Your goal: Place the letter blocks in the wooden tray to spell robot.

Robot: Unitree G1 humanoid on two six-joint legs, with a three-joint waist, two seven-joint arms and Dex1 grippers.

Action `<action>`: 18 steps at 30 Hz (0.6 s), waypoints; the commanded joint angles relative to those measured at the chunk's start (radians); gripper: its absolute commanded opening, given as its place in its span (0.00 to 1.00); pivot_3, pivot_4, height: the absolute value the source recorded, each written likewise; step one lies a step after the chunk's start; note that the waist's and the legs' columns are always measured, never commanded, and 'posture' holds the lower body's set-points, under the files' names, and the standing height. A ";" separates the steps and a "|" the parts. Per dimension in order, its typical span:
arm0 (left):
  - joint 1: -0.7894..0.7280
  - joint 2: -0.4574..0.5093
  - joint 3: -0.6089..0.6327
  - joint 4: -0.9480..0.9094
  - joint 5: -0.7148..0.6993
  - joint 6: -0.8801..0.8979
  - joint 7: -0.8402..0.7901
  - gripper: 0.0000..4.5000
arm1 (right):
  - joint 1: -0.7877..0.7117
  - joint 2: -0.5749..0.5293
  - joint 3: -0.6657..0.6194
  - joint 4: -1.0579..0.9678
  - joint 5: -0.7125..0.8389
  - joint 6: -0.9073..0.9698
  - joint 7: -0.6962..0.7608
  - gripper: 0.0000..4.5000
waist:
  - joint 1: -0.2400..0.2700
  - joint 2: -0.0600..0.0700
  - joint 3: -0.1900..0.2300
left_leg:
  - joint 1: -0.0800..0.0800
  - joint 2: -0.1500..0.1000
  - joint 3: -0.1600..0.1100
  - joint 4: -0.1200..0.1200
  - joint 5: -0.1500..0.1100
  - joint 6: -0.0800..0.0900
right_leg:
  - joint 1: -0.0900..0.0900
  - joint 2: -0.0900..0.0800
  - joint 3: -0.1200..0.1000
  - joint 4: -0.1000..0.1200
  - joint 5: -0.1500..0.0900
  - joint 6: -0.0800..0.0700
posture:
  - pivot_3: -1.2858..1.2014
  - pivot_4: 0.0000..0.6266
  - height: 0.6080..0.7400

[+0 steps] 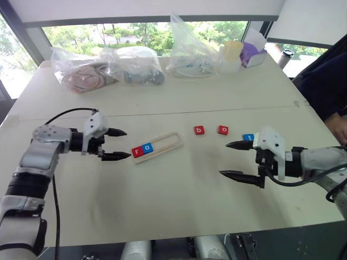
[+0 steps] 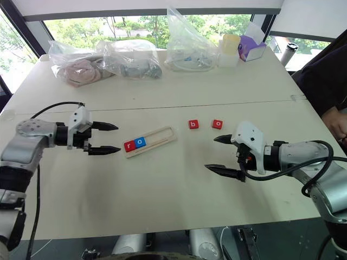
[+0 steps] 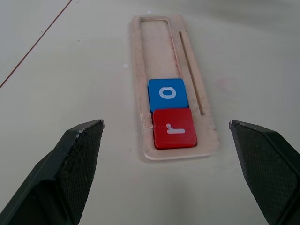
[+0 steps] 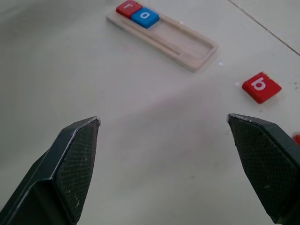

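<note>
The wooden tray (image 1: 157, 147) lies slanted mid-table, holding a red "r" block (image 1: 136, 151) and a blue "o" block (image 1: 148, 147) at its left end; the remainder of its slot is bare. A red "b" block (image 1: 199, 130) and a red "o" block (image 1: 223, 129) lie loose on the table to its right. A blue block (image 1: 248, 137) peeks out behind my right gripper (image 1: 235, 160). That gripper hovers open on the near side of the loose blocks. My left gripper (image 1: 120, 144) is open and empty, just left of the tray's filled end.
Clear plastic bags (image 1: 108, 67) with bundled items, a yellow-lidded container (image 1: 232, 54) and a purple box (image 1: 250, 54) line the table's far edge. A person's dark sleeve (image 1: 325, 81) and hand (image 1: 340, 129) sit at the right edge. A black cable (image 1: 65, 114) loops over my left arm.
</note>
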 commanded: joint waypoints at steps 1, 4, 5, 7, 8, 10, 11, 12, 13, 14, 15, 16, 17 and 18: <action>-0.043 -0.046 -0.015 0.041 0.032 -0.044 0.003 1.00 | 0.021 0.016 -0.034 -0.091 0.016 0.024 -0.063 0.99 | 0.001 0.000 0.000 | 0.000 0.000 0.000 0.000 0.000 0.000 | 0.000 0.000 0.000 0.000 0.000 0.000 | 0.52 0.24 1.00; -0.038 -0.075 -0.007 0.057 0.040 -0.057 0.012 1.00 | 0.045 0.030 -0.040 -0.131 0.022 0.036 -0.102 0.99 | 0.002 0.000 0.000 | 0.000 0.000 0.000 0.001 0.000 0.000 | 0.000 0.000 0.000 0.000 0.000 0.000 | 0.52 0.24 1.00; -0.032 -0.080 -0.007 0.055 0.041 -0.059 0.015 1.00 | 0.050 0.037 -0.040 -0.142 0.023 0.040 -0.116 0.99 | 0.001 0.000 0.000 | -0.001 0.000 0.000 0.001 0.000 0.000 | 0.000 0.000 0.000 0.000 0.000 0.001 | 0.52 0.24 1.00; -0.017 -0.090 -0.008 0.053 0.048 -0.071 0.023 1.00 | 0.062 0.049 -0.044 -0.165 0.030 0.051 -0.144 0.99 | 0.000 0.000 0.000 | 0.000 0.000 -0.001 0.001 0.000 0.000 | 0.000 0.000 0.000 0.000 0.000 0.001 | 0.52 0.24 1.00; -0.010 -0.093 -0.007 0.047 0.047 -0.065 0.027 1.00 | 0.069 0.053 -0.046 -0.178 0.034 0.057 -0.155 0.99 | 0.000 0.000 0.000 | 0.000 0.000 -0.001 0.001 0.000 0.000 | 0.000 0.000 0.000 0.001 0.000 0.001 | 0.52 0.24 1.00; 0.005 -0.099 -0.008 0.042 0.053 -0.069 0.037 1.00 | 0.084 0.063 -0.053 -0.202 0.044 0.067 -0.174 0.99 | 0.000 0.000 0.000 | 0.000 0.000 -0.001 0.001 0.000 0.000 | 0.000 0.000 0.000 0.002 0.001 0.001 | 0.52 0.24 1.00; 0.013 -0.102 -0.010 0.045 0.060 -0.080 0.042 1.00 | 0.091 0.069 -0.056 -0.213 0.049 0.071 -0.182 0.99 | 0.000 0.000 0.000 | 0.000 0.000 -0.001 0.001 0.000 0.000 | 0.000 0.000 0.000 0.002 0.001 0.001 | 0.52 0.24 1.00; 0.018 -0.103 -0.012 0.054 0.067 -0.091 0.044 1.00 | 0.095 0.073 -0.056 -0.220 0.052 0.073 -0.189 0.99 | 0.001 0.000 0.000 | 0.000 0.000 -0.001 0.001 0.000 0.000 | 0.000 0.000 0.000 0.002 0.001 0.001 | 0.52 0.24 1.00; 0.021 -0.104 -0.012 0.061 0.070 -0.098 0.046 1.00 | 0.097 0.074 -0.055 -0.225 0.055 0.074 -0.194 0.99 | 0.001 0.000 0.000 | 0.000 0.000 -0.001 0.001 0.000 0.000 | 0.000 0.000 0.000 0.002 0.001 0.001 | 0.52 0.24 1.00; 0.025 -0.106 -0.012 0.065 0.072 -0.100 0.046 1.00 | 0.101 0.074 -0.054 -0.229 0.056 0.074 -0.198 0.99 | 0.001 0.000 0.000 | 0.000 0.000 -0.001 0.001 0.000 0.000 | 0.000 0.000 0.000 0.002 0.001 0.001 | 0.52 0.24 1.00; 0.026 -0.108 -0.012 0.072 0.074 -0.104 0.047 1.00 | 0.103 0.075 -0.051 -0.230 0.056 0.073 -0.203 0.99 | 0.001 0.000 0.000 | 0.000 0.000 -0.001 0.002 0.000 0.000 | 0.000 0.000 0.000 0.002 0.001 0.001 | 0.52 0.24 1.00; 0.027 -0.110 -0.013 0.079 0.078 -0.109 0.047 1.00 | 0.104 0.075 -0.049 -0.230 0.055 0.072 -0.207 0.99 | 0.002 0.000 0.000 | 0.000 0.000 -0.001 0.002 0.000 0.000 | 0.001 0.000 0.000 0.002 0.001 0.001 | 0.52 0.24 1.00; 0.028 -0.111 -0.015 0.089 0.085 -0.119 0.050 1.00 | 0.106 0.077 -0.045 -0.231 0.053 0.070 -0.213 0.99 | 0.002 0.000 0.000 | 0.000 0.000 -0.001 0.003 0.000 0.000 | 0.001 0.000 0.000 0.002 0.001 0.001 | 0.52 0.24 1.00; 0.027 -0.112 -0.017 0.100 0.092 -0.130 0.053 1.00 | 0.106 0.077 -0.042 -0.231 0.051 0.069 -0.217 0.99 | 0.003 0.000 0.000 | 0.000 0.000 -0.001 0.003 0.000 0.000 | 0.001 0.000 0.000 0.002 0.001 0.001 | 0.52 0.24 1.00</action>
